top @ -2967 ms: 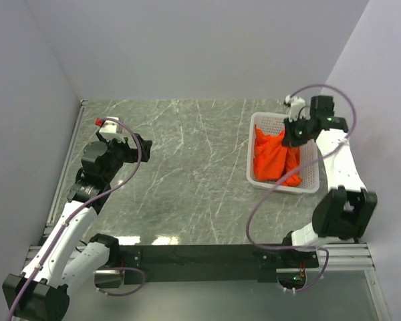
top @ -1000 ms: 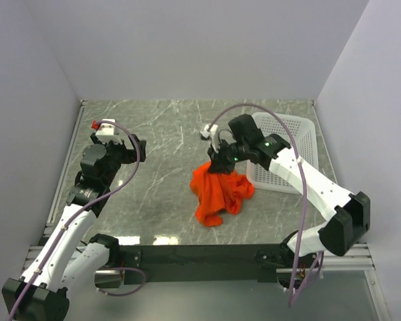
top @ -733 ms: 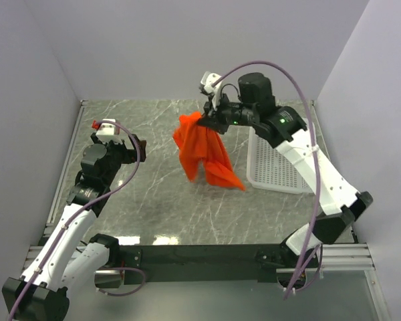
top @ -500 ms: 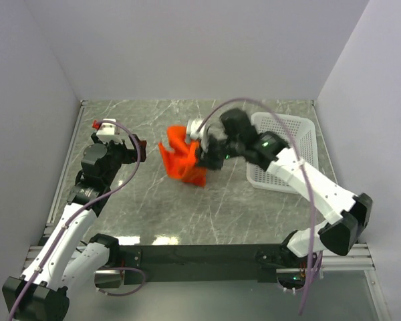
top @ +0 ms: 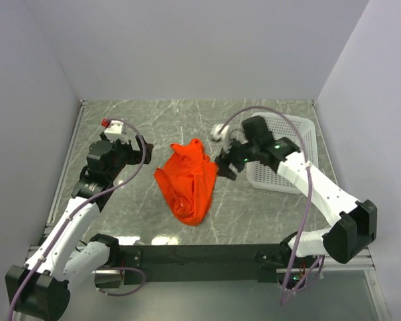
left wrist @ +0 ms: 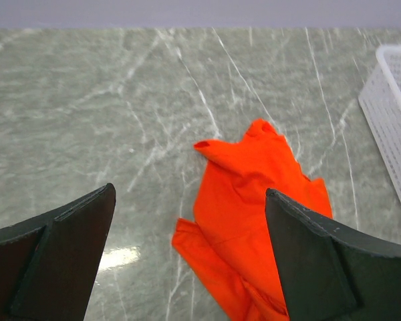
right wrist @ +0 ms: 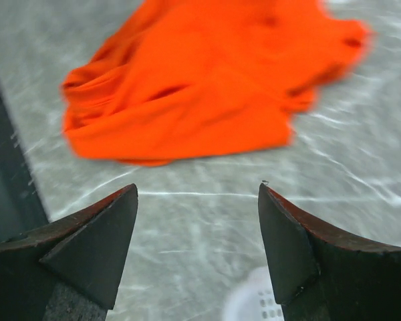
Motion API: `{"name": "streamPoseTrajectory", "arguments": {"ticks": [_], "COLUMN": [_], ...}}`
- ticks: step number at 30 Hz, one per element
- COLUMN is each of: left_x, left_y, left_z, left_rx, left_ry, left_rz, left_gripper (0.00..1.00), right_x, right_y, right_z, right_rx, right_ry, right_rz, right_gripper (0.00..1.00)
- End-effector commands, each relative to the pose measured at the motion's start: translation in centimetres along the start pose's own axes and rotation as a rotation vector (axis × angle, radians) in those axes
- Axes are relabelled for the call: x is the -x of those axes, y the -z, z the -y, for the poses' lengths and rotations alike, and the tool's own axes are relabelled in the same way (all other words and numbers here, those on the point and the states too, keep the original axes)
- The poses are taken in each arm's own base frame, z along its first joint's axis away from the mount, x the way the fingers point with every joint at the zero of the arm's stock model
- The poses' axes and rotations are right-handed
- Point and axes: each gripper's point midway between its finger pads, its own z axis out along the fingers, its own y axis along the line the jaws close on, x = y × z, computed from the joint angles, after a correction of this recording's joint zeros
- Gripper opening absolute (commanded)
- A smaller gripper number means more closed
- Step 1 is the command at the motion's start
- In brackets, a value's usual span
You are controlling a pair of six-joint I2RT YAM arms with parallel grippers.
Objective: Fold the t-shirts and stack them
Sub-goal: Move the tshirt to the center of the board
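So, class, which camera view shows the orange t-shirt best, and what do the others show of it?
The top external view: the whole t-shirt lies crumpled, every edge visible. The left wrist view cuts off the t-shirt at the picture's bottom edge. The right wrist view is close and blurred, cropping the t-shirt at the top.

L gripper [left wrist: 188, 192] spread wide, arm bent; R gripper [right wrist: 197, 188] jaws apart, arm reaching inward, well above the table.
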Motion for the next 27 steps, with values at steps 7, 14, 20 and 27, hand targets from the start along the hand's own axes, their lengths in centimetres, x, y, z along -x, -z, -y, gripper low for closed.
{"name": "streamPoseTrajectory", "arguments": {"ticks": [7,14,20,27], "left_x": [-4.3,-11.0,-13.9,-14.1], "left_y": [-3.0,-2.3,-1.3,-1.5], "left_z": [3.0,5.0,5.2,5.8], "left_rx": [-0.117,-0.058,-0.039,-0.035], "left_ry": [0.183,0.516,0.588,0.580], "left_rz": [-0.242,-0.501,-0.532,-0.528], "left_gripper": [0.97,0.89,0.84,0.83], "right_x": [-0.3,-1.8,-2.2,-2.8], "right_y": [5.1,6.4,6.3,6.9], "right_z": [4.0,4.8,4.9,6.2], "right_rx": [-0.136,-0.211,-0.209,-0.288], "right_ry": [-0.137,-0.203,-0.213,-0.251], "right_rz": [0.265,0.379,0.400,0.402], "right_gripper": [0.85,0.86,0.86,0.85]}}
